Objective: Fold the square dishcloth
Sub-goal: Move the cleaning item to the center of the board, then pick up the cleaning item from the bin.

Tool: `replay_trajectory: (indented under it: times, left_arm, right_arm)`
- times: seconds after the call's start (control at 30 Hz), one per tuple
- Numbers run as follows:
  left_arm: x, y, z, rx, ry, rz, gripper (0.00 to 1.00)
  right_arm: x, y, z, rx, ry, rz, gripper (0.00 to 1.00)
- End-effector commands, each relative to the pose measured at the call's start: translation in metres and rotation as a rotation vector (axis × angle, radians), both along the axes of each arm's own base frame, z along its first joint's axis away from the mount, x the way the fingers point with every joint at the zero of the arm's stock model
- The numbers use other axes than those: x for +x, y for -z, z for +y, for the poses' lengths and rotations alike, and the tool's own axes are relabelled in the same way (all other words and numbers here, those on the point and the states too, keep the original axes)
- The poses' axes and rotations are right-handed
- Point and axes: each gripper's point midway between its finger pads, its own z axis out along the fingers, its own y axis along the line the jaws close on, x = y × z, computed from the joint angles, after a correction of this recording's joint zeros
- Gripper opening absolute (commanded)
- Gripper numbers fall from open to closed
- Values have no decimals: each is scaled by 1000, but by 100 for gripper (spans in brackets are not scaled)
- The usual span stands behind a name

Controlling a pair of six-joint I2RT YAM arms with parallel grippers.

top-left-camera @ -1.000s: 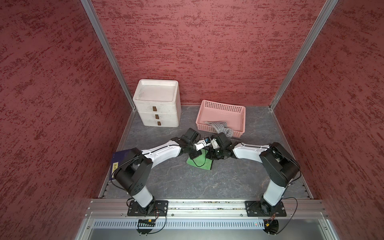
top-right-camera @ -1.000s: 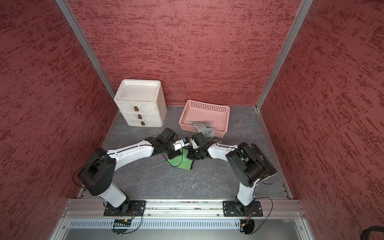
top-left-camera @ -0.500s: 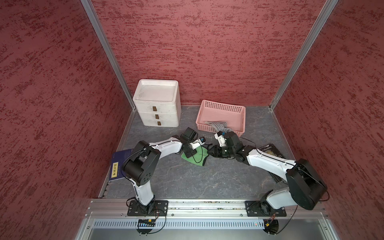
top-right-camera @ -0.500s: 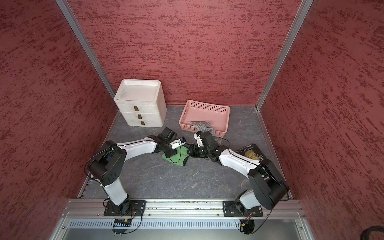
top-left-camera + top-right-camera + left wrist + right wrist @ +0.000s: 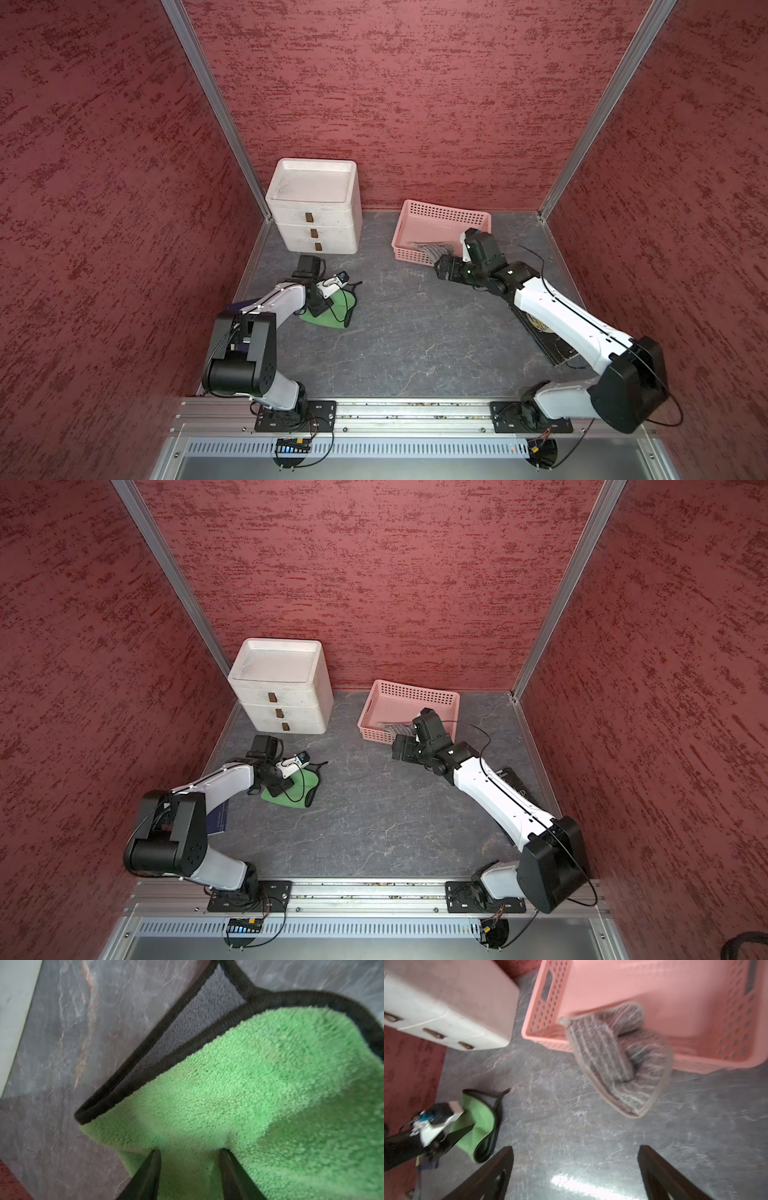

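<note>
**Green cloth doubled, right arm gone**

Green terry with black edging, the dishcloth (image 5: 334, 311) lies doubled over toward the tabletop's (image 5: 415, 340) left edge, just in front of the white drawer unit (image 5: 316, 224). The left gripper (image 5: 190, 1157) is down on it, jaws part-way apart with pile bunched between them. Whether they nip it cannot be told. The right gripper (image 5: 575, 1147) hangs spread wide and empty over bare tabletop, near the pink basket (image 5: 440, 212) and the grey striped cloth (image 5: 618, 1057) draped over its front rim.

A fold looks laid and the release in hand. The layers do not match: a grey wedge of underside shows between two black borders. The next move calls for a straight lift off the cloth, so the top layer is not dragged.

A second ago both grippers met over the cloth at mid-tabletop. The right arm has since swung toward the back-right corner, and the cloth has shifted left.
</note>
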Motion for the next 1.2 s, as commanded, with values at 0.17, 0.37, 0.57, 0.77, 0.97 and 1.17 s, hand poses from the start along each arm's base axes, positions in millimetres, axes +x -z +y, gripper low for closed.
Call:
replay_trajectory:
  times: [0.17, 0.37, 0.57, 0.77, 0.97, 1.17]
  left_arm:
    - [-21, -63, -35, -108, 90, -25, 83]
    - [-66, -92, -97, -219, 188, 39, 94]
    - [-90, -85, -115, -196, 246, 62, 94]
    - [-95, -86, -119, -216, 252, 67, 94]
    - [-87, -96, -129, -249, 244, 34, 94]
    - [-77, -117, -141, -329, 229, -25, 94]
  right_arm:
    - [11, 77, -47, -8, 138, 193, 98]
    - [36, 85, -28, 266, 76, 174, 92]
    - [59, 92, -12, 361, 38, 172, 73]
    - [71, 77, -2, 405, 17, 143, 36]
    - [55, -1, 3, 334, -49, 25, 0]
    - [10, -85, 36, 265, -194, -76, 0]
